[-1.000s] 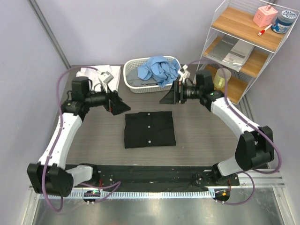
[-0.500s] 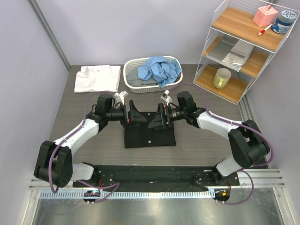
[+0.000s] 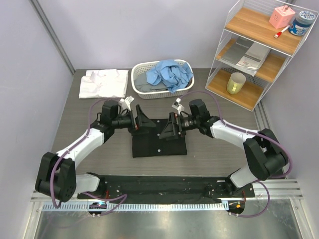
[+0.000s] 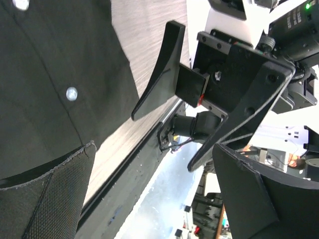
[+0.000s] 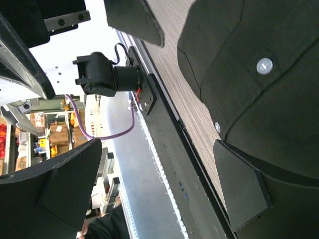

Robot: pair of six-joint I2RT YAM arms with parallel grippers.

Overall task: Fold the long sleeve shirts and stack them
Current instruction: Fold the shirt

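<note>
A black long sleeve shirt (image 3: 158, 139) with small white buttons lies folded flat at the table's centre. My left gripper (image 3: 143, 121) and right gripper (image 3: 168, 128) hover face to face over its far edge, both open and holding nothing. A white shirt (image 3: 103, 82) lies folded at the back left. A light blue shirt (image 3: 169, 73) is crumpled in the basket. In the left wrist view the black shirt (image 4: 50, 74) fills the upper left and my left gripper (image 4: 159, 194) gapes wide. In the right wrist view the black shirt (image 5: 259, 99) lies beside the open right gripper (image 5: 149, 194).
A white slatted basket (image 3: 134, 79) stands at the back centre, with grey cloth under the blue shirt. A wire and wood shelf rack (image 3: 259, 55) at the back right carries a yellow cup (image 3: 235, 83), papers and small containers. Walls close in the left and back sides.
Both arms have swung in from the back of the table to the centre and lowered over the black shirt's far edge. Both grippers stayed open.
</note>
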